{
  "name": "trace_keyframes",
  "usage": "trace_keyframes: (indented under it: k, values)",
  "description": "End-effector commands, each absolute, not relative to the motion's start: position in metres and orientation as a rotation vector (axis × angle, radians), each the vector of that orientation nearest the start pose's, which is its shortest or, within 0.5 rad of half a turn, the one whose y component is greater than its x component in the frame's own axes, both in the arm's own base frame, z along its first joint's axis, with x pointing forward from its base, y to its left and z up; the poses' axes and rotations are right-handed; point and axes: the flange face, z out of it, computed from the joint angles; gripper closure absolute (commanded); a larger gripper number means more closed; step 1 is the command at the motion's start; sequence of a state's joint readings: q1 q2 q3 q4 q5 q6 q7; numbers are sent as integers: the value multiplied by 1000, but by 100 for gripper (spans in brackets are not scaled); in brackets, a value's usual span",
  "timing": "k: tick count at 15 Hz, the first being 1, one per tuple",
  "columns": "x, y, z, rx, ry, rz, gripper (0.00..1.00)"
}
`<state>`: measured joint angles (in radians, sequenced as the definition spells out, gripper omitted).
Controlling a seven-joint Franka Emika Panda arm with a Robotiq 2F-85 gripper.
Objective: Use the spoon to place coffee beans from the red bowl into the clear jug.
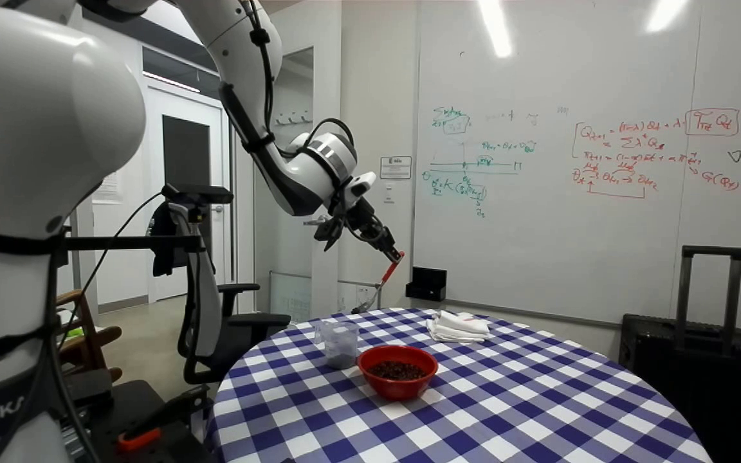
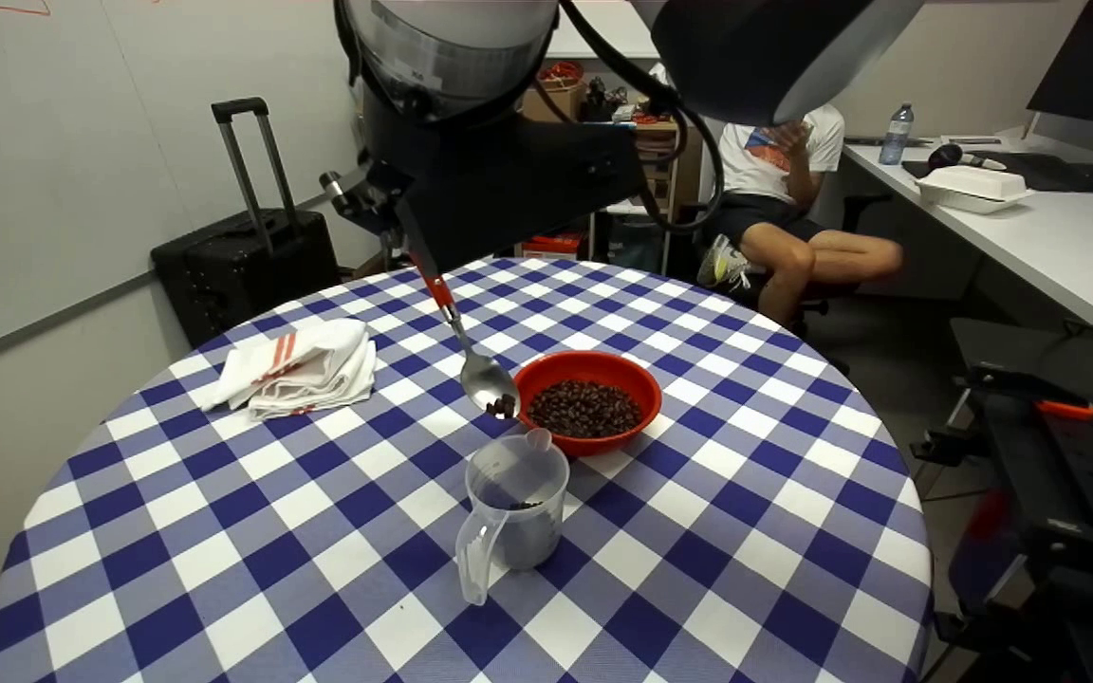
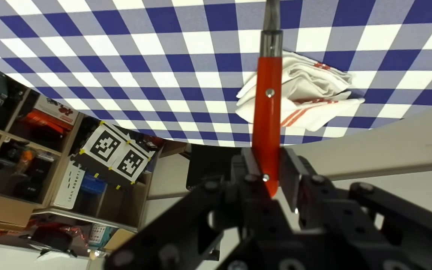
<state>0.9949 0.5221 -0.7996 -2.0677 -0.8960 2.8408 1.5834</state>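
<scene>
Looks like the carry, the end effector (image 3: 267, 159) clamped on the red-handled spoon (image 2: 482, 375), a few coffee beans (image 2: 501, 407) aloft near the clear jug (image 2: 527, 544) and red bowl (image 2: 594, 446), and next it must centre over the jug and tip!

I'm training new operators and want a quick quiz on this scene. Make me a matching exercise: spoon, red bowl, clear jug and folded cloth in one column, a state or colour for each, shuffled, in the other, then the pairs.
Column one
1. spoon
2. red bowl
3. clear jug
4. folded cloth

Column two
A. holding the largest heap of beans
B. white with red stripes
C. gripped in the end effector, a few beans on it
D. see-through, standing upright

Pairs: 1-C, 2-A, 3-D, 4-B
</scene>
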Motion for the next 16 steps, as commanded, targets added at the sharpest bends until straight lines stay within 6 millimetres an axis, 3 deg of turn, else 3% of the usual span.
trace_keyframes:
  k: [1, 16]
  values:
    - [580, 180, 267, -3104, 654, -1287, 95]
    - [570, 188, 261, -3119, 644, -1446, 95]
